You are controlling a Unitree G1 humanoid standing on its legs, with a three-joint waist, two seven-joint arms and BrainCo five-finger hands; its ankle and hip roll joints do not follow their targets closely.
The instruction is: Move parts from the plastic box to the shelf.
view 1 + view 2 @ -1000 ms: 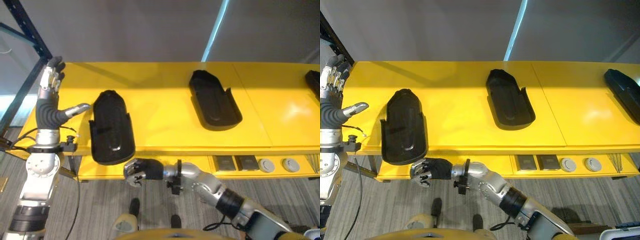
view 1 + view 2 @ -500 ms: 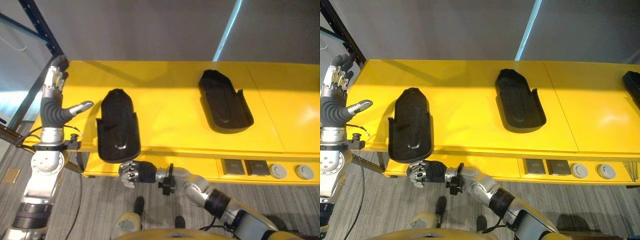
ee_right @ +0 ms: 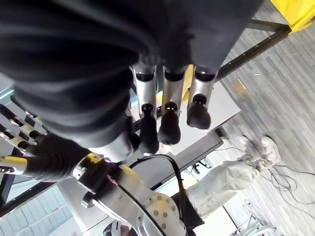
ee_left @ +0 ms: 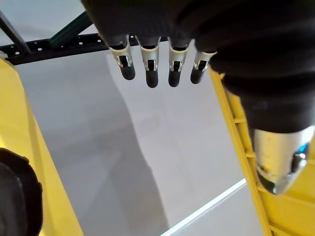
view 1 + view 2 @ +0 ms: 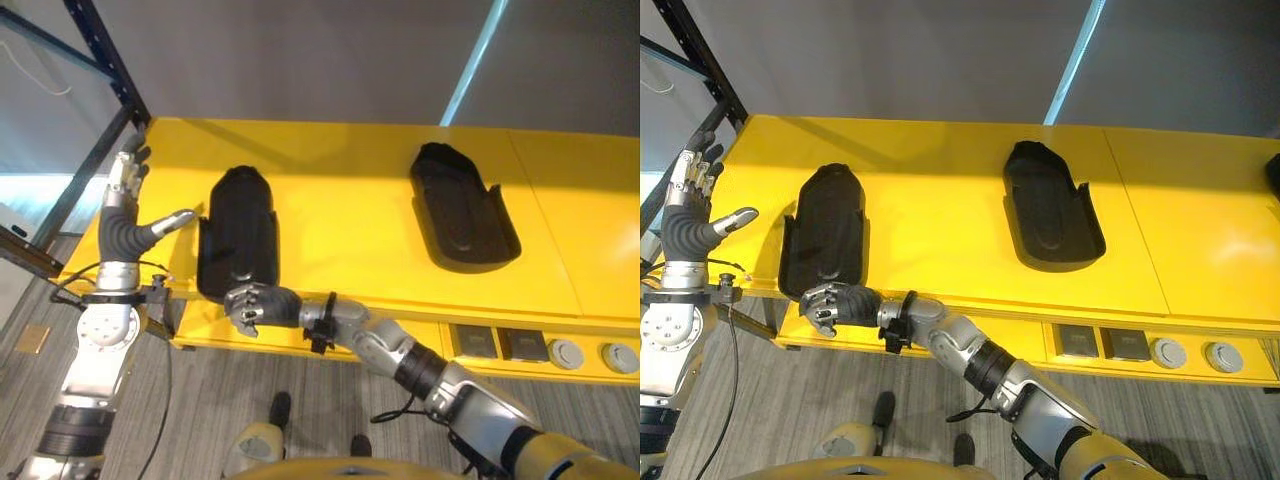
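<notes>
Left eye view | right hand (image 5: 255, 303) curled, empty, at part's (image 5: 236, 233) 6 o'clock end | part's long axis 12–6 | left hand (image 5: 128, 205) relaxed at its 9 o'clock, nearer

Looks like industrial workshop or factory test area. Long yellow shelf (image 5: 340, 215) with lower tier, black moulded plastic parts (image 5: 238, 245) laid flat on top, second one (image 5: 463, 222) further along. Dark steel racking upright (image 5: 105, 60) with punched holes at shelf end. Grey plank-pattern floor (image 5: 200, 420), plain grey wall panels (image 5: 300, 55). Small square and round components (image 5: 567, 353) sit on lower tier. Person in pale trousers and white shoes (image 3: 263, 147) stands nearby.
</notes>
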